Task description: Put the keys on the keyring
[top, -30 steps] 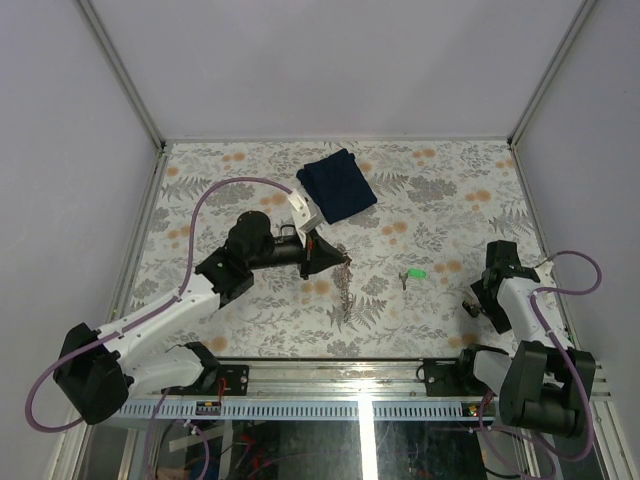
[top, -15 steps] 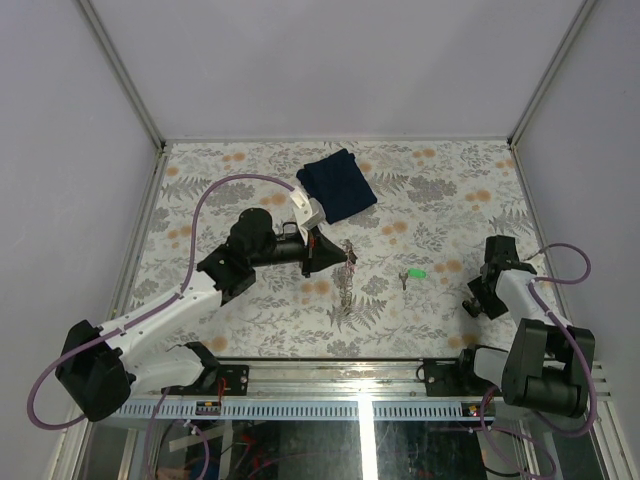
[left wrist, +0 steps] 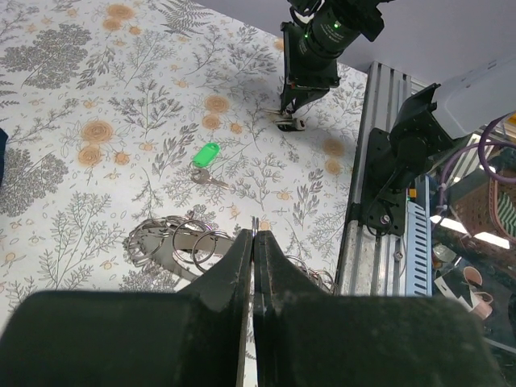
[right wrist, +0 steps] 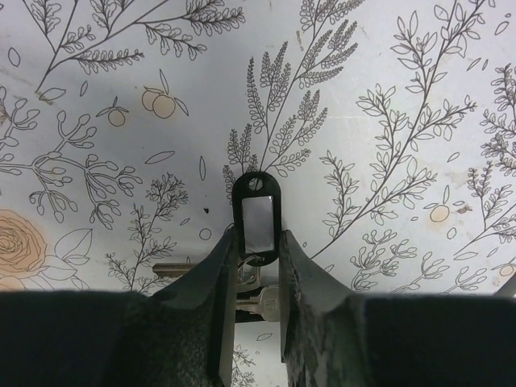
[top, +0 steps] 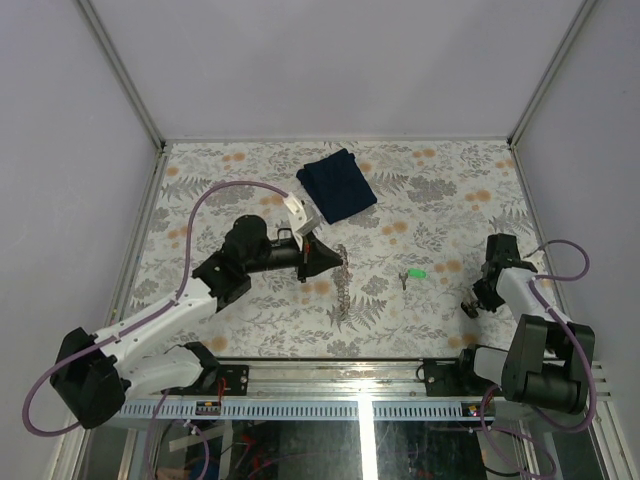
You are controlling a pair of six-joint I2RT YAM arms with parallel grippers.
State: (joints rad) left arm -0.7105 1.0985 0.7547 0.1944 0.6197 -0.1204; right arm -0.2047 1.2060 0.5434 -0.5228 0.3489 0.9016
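Observation:
My left gripper (top: 328, 258) is shut on the keyring (top: 342, 285), a silvery chain of linked rings that hangs from it down onto the table. In the left wrist view a thin metal sliver shows at the shut tips (left wrist: 255, 231), with the keyring's loops (left wrist: 173, 240) lying below. A green-headed key (top: 415, 272) (left wrist: 206, 154) lies loose mid-table. At the right, my right gripper (top: 470, 304) (right wrist: 258, 251) points down at the table, its fingers pressed against both sides of a black-tagged key (right wrist: 256, 216) that lies flat.
A dark blue folded cloth (top: 336, 185) lies at the back centre. The metal rail (top: 330, 370) (left wrist: 383, 161) runs along the near table edge, close to the right gripper. Side frame posts and walls bound the table.
The right gripper's jaws have closed from wide open onto the black key, and its wrist has shifted slightly. The left gripper has drifted a little with the keyring still in it.

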